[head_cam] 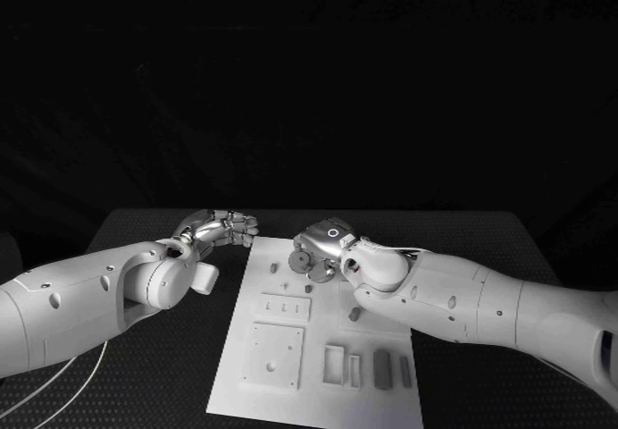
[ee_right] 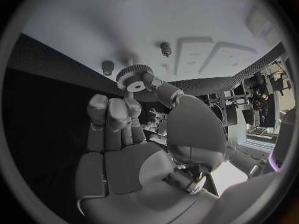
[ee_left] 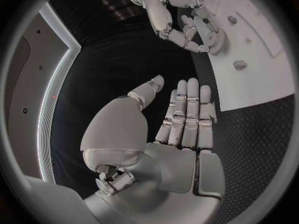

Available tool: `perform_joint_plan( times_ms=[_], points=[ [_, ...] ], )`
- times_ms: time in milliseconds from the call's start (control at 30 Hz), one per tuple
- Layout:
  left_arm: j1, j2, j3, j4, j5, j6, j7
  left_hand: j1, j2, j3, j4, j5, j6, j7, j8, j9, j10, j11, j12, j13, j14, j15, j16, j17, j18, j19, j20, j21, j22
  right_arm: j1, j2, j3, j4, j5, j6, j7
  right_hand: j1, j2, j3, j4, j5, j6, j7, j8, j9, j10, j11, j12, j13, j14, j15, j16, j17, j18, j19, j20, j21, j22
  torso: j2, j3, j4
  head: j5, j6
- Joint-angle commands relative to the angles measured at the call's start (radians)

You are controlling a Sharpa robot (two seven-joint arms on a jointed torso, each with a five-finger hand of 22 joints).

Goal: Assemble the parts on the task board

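White task board (head_cam: 258, 393) on black table (head_cam: 489, 241), left robot hand (head_cam: 221, 229) beside it, right robot hand (head_cam: 322, 246) above it

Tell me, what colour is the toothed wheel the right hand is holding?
Grey. The gear, pinched by the right hand, shows best in the right wrist view.

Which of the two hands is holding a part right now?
The right hand: it pinches a small grey toothed gear above the white task board. The left hand holds nothing, its fingers straight, beside the board's edge.
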Motion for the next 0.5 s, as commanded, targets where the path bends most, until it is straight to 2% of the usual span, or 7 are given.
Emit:
perform_joint_plan(
  times_ms=[33, 333, 500],
  points=[
    [0.001, 0.004, 0.001, 0.0, -0.004, 0.007, 0.008, -0.011, -0.001, 0.0, -0.006, 0.002, -0.003, 0.003, -0.005, 0.001, -0.007, 0.001, -0.004, 0.002, 0.0, 0.0, 0.004, 0.001, 0.015, -0.006, 0.0, 0.006, 0.021, -0.003, 0.01, -0.003, -0.015, -0.021, 0.011, -0.007, -0.001, -0.01, 0.003, 0.006, -0.005, 0.134, 0.002, -0.002, 0.001, 0.003, -0.002, 0.0, -0.002, -0.002, -0.006, -0.004, 0.001, 0.054, 0.006, 0.001, 0.005, 0.002, 0.001, -0.0021, 0.002, 0.0, -0.002],
    [0.001, 0.007, 0.001, -0.002, -0.004, 0.008, 0.008, -0.011, -0.001, 0.0, -0.007, 0.002, -0.003, 0.003, -0.005, 0.001, -0.007, 0.001, -0.004, 0.002, 0.0, 0.0, 0.004, 0.001, 0.015, -0.006, 0.0, 0.006, 0.021, -0.007, 0.024, -0.008, -0.042, -0.026, 0.021, -0.006, -0.001, -0.01, 0.003, 0.006, -0.004, 0.133, 0.002, -0.002, 0.001, 0.003, -0.002, -0.001, -0.002, -0.001, -0.006, -0.004, 0.001, 0.054, 0.006, 0.001, 0.005, 0.002, 0.001, 0.0001, 0.0024, 0.003, -0.006],
    [0.001, 0.006, 0.001, -0.002, -0.004, 0.008, 0.007, -0.012, -0.001, 0.0, -0.006, 0.002, -0.004, 0.003, -0.005, 0.001, -0.007, 0.001, -0.004, 0.002, 0.0, 0.0, 0.004, 0.001, 0.014, -0.006, 0.0, 0.007, 0.021, -0.007, 0.024, -0.008, -0.051, -0.028, 0.024, -0.009, 0.0, -0.01, 0.005, 0.007, -0.004, 0.132, 0.002, -0.004, 0.001, 0.002, -0.002, -0.002, -0.002, -0.001, -0.006, -0.005, 0.001, 0.054, 0.006, 0.001, 0.005, 0.002, 0.001, 0.0005, -0.001, 0.005, -0.006]
  ],
)
